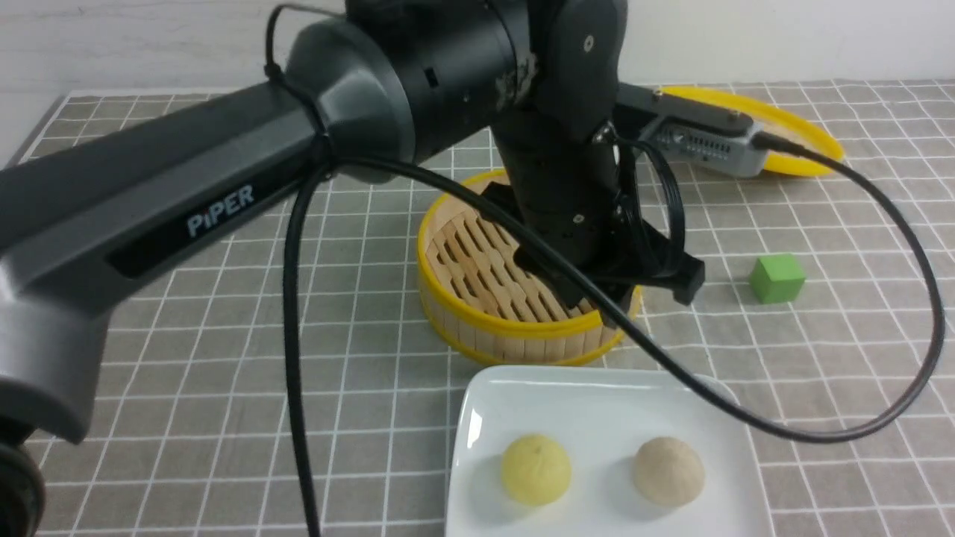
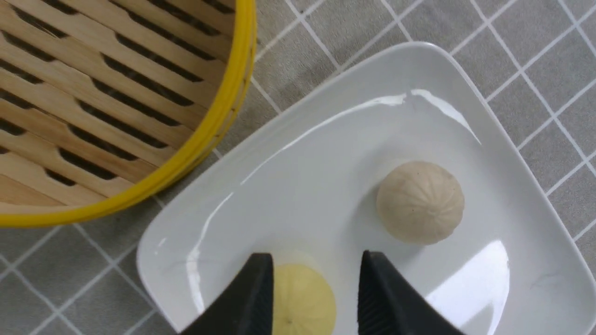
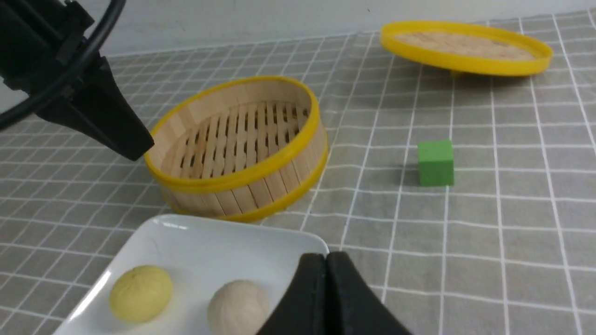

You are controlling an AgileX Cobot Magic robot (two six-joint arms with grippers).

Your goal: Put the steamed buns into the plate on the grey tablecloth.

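Both steamed buns lie on the white plate (image 1: pixel 477 406) at the near edge of the grey tablecloth (image 1: pixel 224 358): the pale yellow bun (image 1: pixel 536 469) on the left, the beige-white bun (image 1: pixel 668 471) on the right. My left gripper (image 1: pixel 634 294) hangs open above the plate. In the left wrist view its jaws (image 2: pixel 315 255) stand apart, with the yellow bun (image 2: pixel 302 298) lying free on the plate (image 2: pixel 326 163) below and the beige bun (image 2: pixel 420 202) beside it. My right gripper (image 3: pixel 326 256) is shut and empty near the plate's corner (image 3: pixel 209 237).
A round yellow-rimmed bamboo steamer basket (image 1: pixel 477 261) stands empty just behind the plate. A green cube (image 1: pixel 777 278) sits to its right. The flat yellow-rimmed lid (image 1: pixel 791 127) lies at the back right. My left arm's cable (image 1: pixel 895 224) loops over the plate's right side.
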